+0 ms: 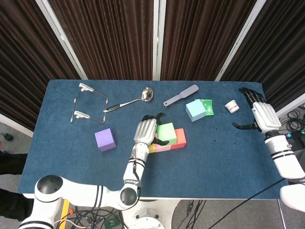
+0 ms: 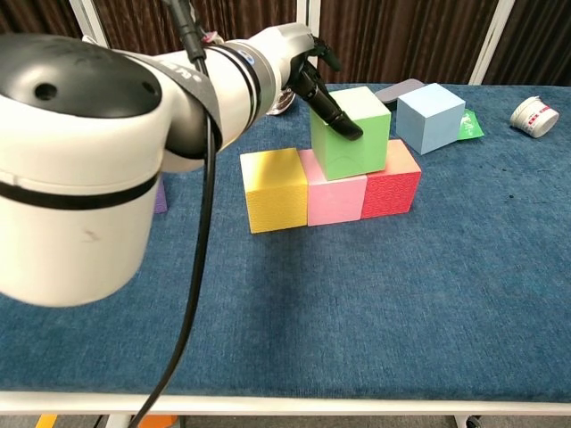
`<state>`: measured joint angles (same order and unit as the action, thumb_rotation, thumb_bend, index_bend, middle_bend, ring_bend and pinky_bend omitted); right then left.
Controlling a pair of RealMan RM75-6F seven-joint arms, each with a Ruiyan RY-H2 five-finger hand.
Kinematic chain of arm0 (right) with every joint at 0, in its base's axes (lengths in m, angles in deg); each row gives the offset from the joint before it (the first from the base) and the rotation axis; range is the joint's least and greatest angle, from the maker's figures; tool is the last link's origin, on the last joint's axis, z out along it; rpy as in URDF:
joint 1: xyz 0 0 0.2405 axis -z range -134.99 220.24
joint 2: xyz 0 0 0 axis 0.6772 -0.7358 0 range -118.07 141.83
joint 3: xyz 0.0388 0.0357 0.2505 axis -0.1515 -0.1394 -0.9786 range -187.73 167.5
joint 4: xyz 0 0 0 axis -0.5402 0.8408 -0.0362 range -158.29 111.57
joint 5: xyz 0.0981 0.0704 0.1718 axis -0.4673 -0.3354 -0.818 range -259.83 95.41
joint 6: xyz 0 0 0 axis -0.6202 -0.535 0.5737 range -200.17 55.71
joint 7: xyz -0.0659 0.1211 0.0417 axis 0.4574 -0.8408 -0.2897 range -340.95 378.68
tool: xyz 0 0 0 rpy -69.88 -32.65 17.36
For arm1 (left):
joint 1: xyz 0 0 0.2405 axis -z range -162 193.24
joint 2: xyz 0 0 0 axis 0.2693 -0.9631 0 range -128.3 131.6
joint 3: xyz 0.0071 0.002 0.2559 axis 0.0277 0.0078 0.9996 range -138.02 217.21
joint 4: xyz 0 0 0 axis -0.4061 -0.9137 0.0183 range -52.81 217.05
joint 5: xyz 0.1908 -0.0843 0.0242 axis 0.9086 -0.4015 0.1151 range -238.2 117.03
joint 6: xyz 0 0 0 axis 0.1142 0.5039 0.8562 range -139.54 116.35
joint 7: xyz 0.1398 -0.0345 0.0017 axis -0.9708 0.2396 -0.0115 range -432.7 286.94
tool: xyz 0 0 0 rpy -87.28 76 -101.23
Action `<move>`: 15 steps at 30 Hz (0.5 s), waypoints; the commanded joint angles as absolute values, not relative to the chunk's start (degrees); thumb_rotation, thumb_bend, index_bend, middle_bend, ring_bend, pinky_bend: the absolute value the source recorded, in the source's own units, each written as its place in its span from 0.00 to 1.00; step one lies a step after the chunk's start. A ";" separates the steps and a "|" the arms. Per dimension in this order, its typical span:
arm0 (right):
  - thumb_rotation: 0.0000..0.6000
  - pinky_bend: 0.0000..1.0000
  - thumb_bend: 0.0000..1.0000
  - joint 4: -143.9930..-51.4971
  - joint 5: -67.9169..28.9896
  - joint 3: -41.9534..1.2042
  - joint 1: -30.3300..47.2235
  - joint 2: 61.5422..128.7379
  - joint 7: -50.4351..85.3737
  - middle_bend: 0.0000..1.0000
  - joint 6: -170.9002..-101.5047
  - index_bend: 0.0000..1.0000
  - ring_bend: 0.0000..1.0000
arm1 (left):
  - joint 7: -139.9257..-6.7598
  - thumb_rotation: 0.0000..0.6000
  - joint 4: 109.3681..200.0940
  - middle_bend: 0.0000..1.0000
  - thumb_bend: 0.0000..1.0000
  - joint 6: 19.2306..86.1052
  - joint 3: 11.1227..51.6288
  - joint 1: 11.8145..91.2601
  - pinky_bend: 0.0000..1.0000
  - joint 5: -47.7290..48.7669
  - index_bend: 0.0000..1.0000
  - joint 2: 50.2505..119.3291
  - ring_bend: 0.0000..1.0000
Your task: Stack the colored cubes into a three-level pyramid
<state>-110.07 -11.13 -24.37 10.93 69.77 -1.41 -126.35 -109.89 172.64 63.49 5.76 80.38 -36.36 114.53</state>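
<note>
Left robot hand point(image 2: 314, 69) holds green cube point(image 2: 351, 131).

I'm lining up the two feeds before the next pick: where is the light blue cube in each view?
Head view: light blue cube right of centre, beside the green packet.
Chest view: light blue cube upper right, behind the red cube.
Shared landmark: the green cube held by the left hand.

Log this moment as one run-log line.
left hand: holds green cube | cube: on pink and red cubes | right hand: open, idle
</note>
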 commanded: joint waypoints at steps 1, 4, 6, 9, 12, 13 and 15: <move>1.00 0.00 0.06 -109.79 -11.20 -24.42 11.06 69.76 -1.81 0.03 -126.32 0.00 0.00 | -109.88 1.00 172.70 0.55 0.20 63.56 5.73 80.67 0.11 -35.66 0.17 114.56 0.17; 1.00 0.00 0.06 -109.66 -11.13 -24.51 11.23 69.61 -2.28 0.03 -126.44 0.00 0.00 | -109.88 1.00 173.00 0.55 0.20 63.69 5.73 80.89 0.11 -35.27 0.17 114.71 0.17; 1.00 0.00 0.06 -109.69 -10.94 -24.47 11.36 69.50 -2.43 0.03 -126.54 0.00 0.00 | -109.88 1.00 172.93 0.55 0.20 63.75 5.67 81.05 0.11 -35.22 0.17 114.92 0.17; 1.00 0.00 0.06 -109.69 -10.74 -24.38 11.52 69.43 -2.63 0.03 -126.60 0.00 0.00 | -109.92 1.00 172.21 0.55 0.20 63.60 5.58 81.35 0.11 -35.45 0.17 115.36 0.17; 1.00 0.00 0.06 -109.41 -10.67 -24.29 11.64 69.51 -2.93 0.03 -126.52 0.00 0.00 | -109.88 1.00 171.27 0.55 0.20 63.22 5.46 81.63 0.11 -35.76 0.17 115.81 0.17; 1.00 0.00 0.06 -109.23 -10.61 -24.26 11.66 69.60 -3.10 0.03 -126.48 0.00 0.00 | -109.86 1.00 170.84 0.55 0.20 63.04 5.45 81.77 0.11 -35.76 0.17 115.98 0.17; 1.00 0.00 0.06 -108.92 -10.52 -24.19 11.71 69.73 -3.42 0.03 -126.38 0.00 0.00 | -110.10 1.00 170.03 0.55 0.20 62.80 5.79 82.04 0.11 -35.43 0.17 116.18 0.17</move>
<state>-108.97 -10.55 -24.22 11.69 69.69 -3.36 -126.42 -109.98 170.37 62.97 5.63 81.86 -35.58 116.02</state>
